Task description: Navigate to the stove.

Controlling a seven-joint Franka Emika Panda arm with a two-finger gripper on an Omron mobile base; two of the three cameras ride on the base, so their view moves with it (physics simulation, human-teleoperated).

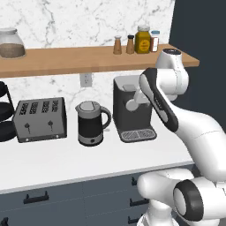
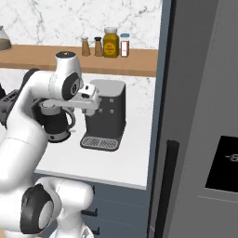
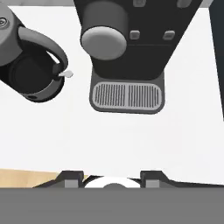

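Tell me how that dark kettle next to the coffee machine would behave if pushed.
The kettle would probably slide rather than roll, given its flat round base on the smooth white counter. Pushed high, its tall body might tip. Its side handle would likely swing it around.

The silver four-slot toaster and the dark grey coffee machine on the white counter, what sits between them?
A dark grey electric kettle with a curved handle stands between the toaster and the coffee machine, apart from both, as the left base view shows.
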